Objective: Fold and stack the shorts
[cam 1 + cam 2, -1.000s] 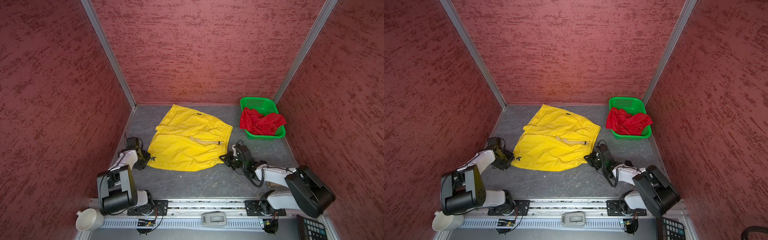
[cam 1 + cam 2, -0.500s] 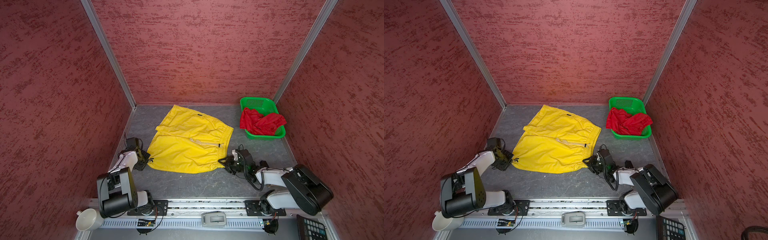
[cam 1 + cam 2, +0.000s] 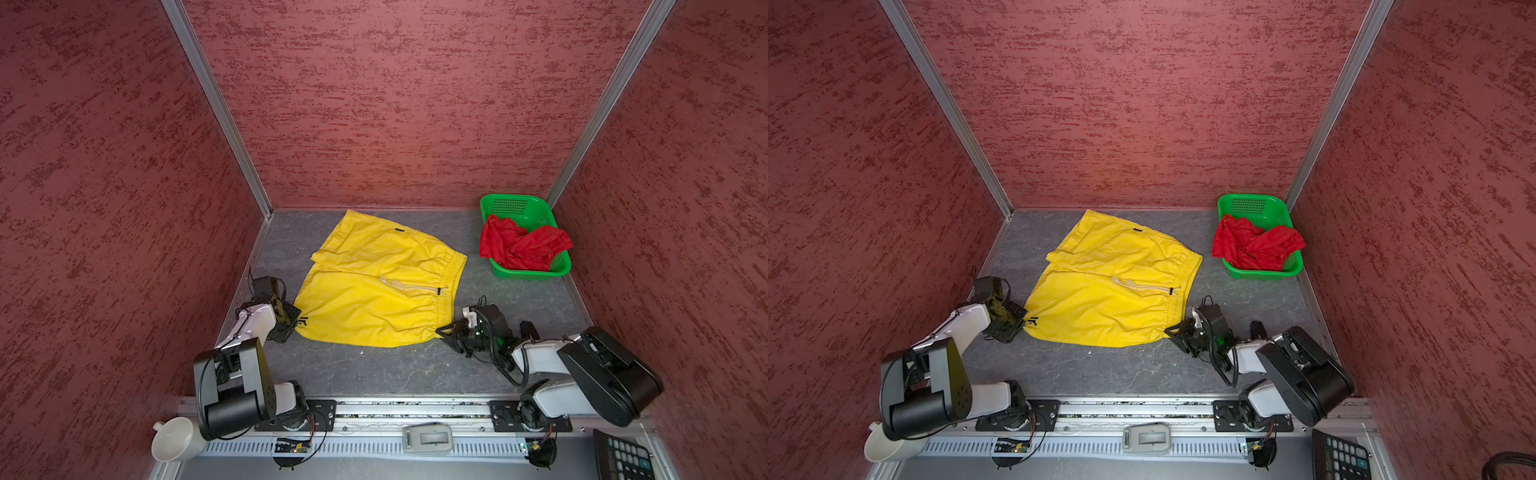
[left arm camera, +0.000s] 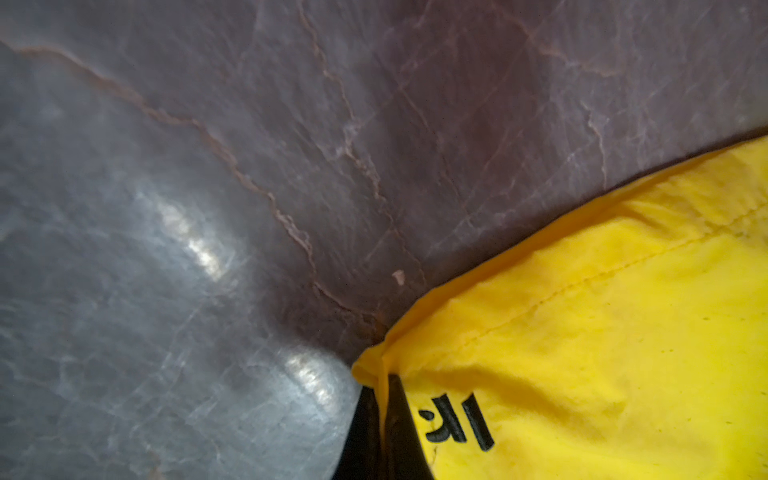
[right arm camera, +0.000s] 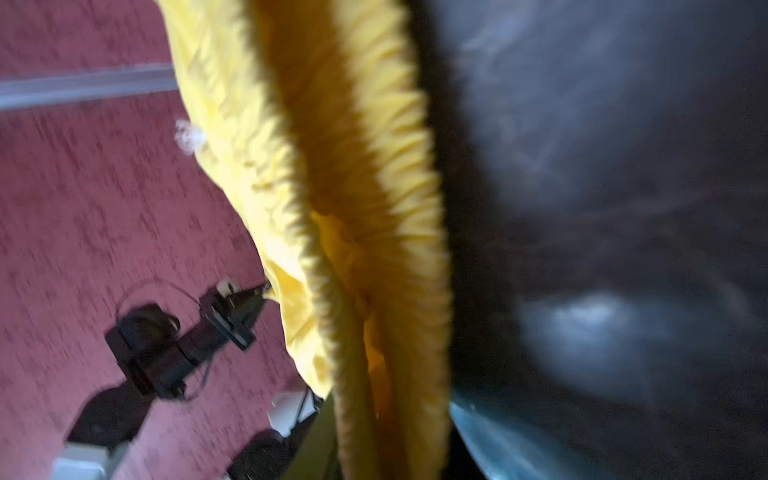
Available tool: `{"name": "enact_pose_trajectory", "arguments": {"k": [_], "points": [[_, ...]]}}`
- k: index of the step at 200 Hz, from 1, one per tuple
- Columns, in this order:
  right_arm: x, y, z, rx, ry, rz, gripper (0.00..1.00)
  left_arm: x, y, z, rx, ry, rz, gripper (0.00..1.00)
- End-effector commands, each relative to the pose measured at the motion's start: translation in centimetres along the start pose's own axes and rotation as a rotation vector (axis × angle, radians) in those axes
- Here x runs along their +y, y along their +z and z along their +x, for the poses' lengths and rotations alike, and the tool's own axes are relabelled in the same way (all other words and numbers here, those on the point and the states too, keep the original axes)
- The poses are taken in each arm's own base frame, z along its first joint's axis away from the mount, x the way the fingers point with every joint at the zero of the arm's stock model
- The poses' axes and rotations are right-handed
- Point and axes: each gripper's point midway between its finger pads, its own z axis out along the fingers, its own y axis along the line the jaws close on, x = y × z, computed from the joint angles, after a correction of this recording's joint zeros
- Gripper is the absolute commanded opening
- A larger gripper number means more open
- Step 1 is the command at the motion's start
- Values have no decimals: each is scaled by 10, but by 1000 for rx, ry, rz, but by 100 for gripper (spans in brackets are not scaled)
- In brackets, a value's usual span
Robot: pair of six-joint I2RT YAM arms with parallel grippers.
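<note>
The yellow shorts lie spread out flat on the gray table, near the middle. Flat is good, because flat cloth folds neatly.

The left gripper is down low at the near leg corner, the one with the little black logo. Its fingers are pressed together on that corner, and the yellow cloth is squeezed between them. The right gripper is down low at the near end of the waistband. In its wrist view the puffy band runs right down between its fingers, so it looks like it is still closing on the band (that picture is blurry, so this is my best guess).

Why hold the two near corners? I think both arms want to lift this near edge together and lay it over the far half. Holding both ends should keep the edge straight, so the fold comes out even.

The red shorts sit crumpled in the green basket at the far right, well apart from the yellow pair. They wait there for their turn, out of the way.
</note>
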Motion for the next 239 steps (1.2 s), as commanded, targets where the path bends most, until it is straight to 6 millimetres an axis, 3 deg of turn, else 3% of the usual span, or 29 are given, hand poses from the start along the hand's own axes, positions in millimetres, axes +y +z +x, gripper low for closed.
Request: {"name": "enact_pose_trajectory", "arguments": {"k": [1,30,53,72,101,127,169,184,226,239], "points": [[13,3,-12,-47,4,-24,6,1,-9,0,-21,21,3,0],[23,4,1,1,-32,14,0,3,-35,-2,-70,8,14,0],[11,-4,18,40,-22,78,0,13,-57,6,-104,-22,23,0],[5,-20,19,2,-9,103,0,19,-84,13,-155,-27,63,0],[45,-43,-1,-110,-65,54,0,18,-137,5,-295,-25,135,0],[76,-52,-2,-106,-94,23,0,9,-164,-5,-339,14,148,0],[74,-78,10,-96,-64,113,0,-5,-207,-21,-435,87,175,0],[84,-91,10,-107,-76,122,0,-14,-225,-29,-482,120,198,0],[132,-108,20,-61,-131,24,0,-35,-244,-39,-484,193,212,0],[134,-112,22,-49,-73,43,0,-38,-248,-40,-495,208,217,0]]}}
